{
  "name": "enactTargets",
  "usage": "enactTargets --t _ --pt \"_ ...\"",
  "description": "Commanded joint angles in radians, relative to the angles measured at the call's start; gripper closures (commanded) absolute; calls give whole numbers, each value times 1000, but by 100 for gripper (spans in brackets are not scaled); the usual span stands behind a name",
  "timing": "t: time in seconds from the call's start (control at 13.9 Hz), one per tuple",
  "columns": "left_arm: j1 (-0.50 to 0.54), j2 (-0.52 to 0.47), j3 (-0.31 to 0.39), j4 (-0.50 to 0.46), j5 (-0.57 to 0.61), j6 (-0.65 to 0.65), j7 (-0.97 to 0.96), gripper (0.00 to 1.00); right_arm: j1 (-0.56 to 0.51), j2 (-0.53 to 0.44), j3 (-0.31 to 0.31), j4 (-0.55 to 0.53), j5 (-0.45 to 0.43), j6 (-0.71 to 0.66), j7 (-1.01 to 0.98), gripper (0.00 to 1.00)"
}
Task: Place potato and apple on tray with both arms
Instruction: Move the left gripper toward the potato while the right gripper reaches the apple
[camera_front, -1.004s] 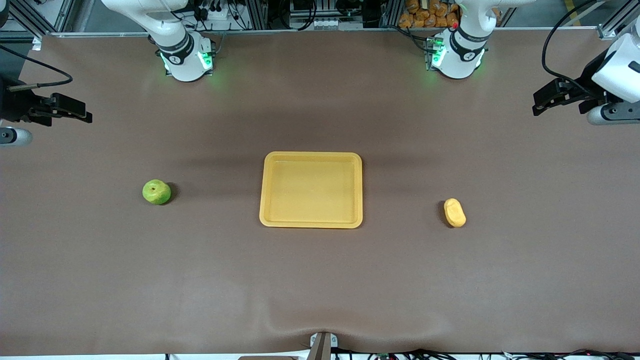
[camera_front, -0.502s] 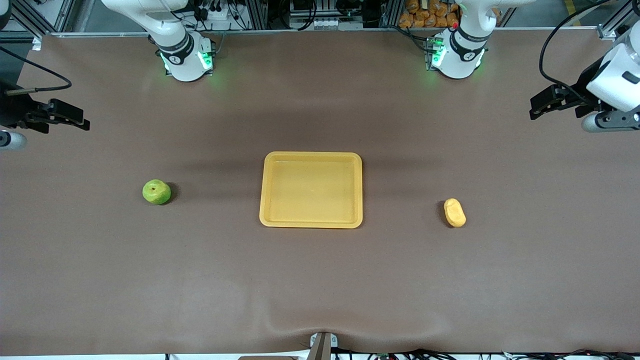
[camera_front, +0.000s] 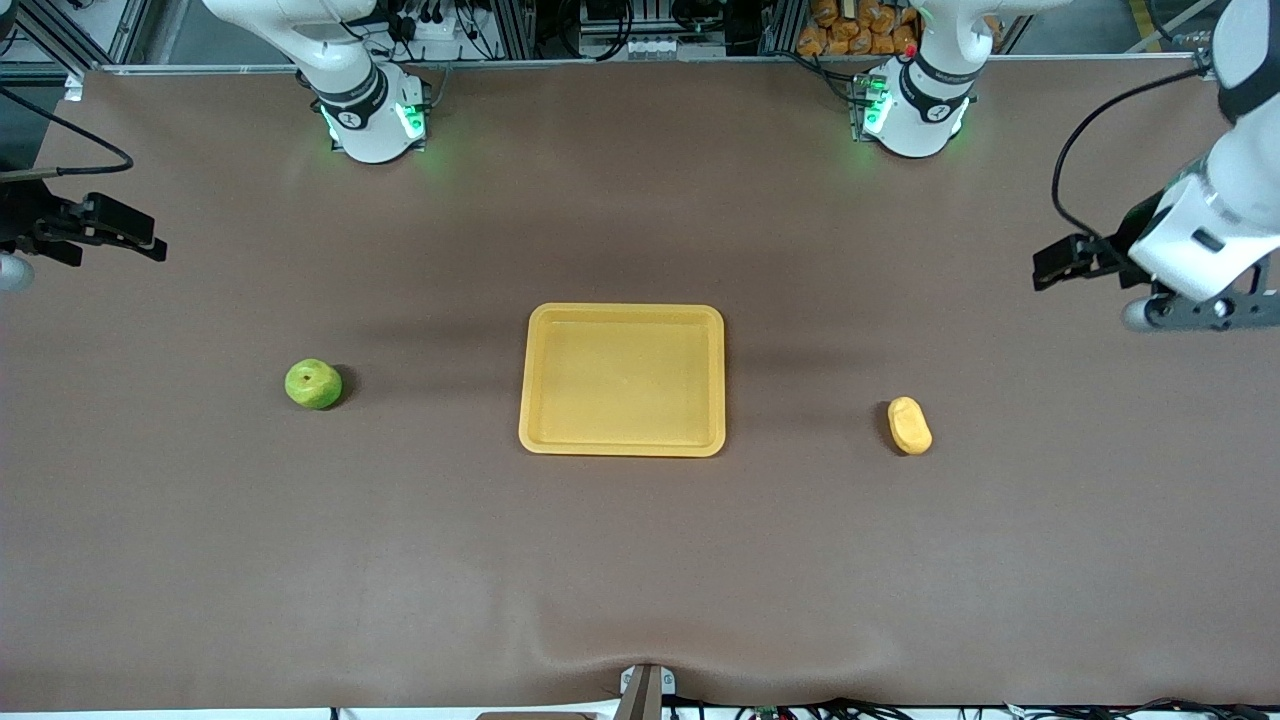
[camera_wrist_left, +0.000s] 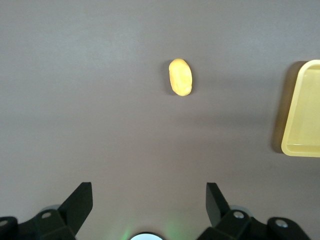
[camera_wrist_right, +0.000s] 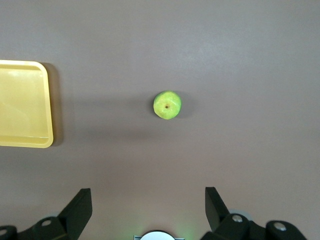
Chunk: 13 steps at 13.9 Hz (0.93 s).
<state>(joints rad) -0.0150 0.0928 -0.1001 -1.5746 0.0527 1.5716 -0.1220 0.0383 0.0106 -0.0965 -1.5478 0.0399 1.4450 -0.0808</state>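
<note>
Beside the smooth rectangular tray, both grippers hover spread wide.

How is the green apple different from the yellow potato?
The apple is bright green and round; the potato is yellow-orange and oblong. The apple shows a brownish stem dimple on top; the potato looks smooth. The apple lies toward the right arm's end of the table, the potato toward the left arm's end, with the tray between them. Both sit on the table, untouched and not yet on the tray.
</note>
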Motion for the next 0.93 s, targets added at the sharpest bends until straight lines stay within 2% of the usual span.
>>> enactTargets --t 0.0,0.29,0.57,0.86 --pt "-6 54 3 18 -7 28 -24 0 -11 -28 6 -32 -14 22 -7 0" --pt "-5 137 0 16 -7 113 -27 0 0 -3 8 -38 0 -11 -8 0" --pt "-22 217 0 13 -8 175 -131 0 -3 63 12 -54 0 56 -13 0" --pt "-25 269 0 -44 -8 301 -148 0 -8 43 11 -239 44 233 -74 0"
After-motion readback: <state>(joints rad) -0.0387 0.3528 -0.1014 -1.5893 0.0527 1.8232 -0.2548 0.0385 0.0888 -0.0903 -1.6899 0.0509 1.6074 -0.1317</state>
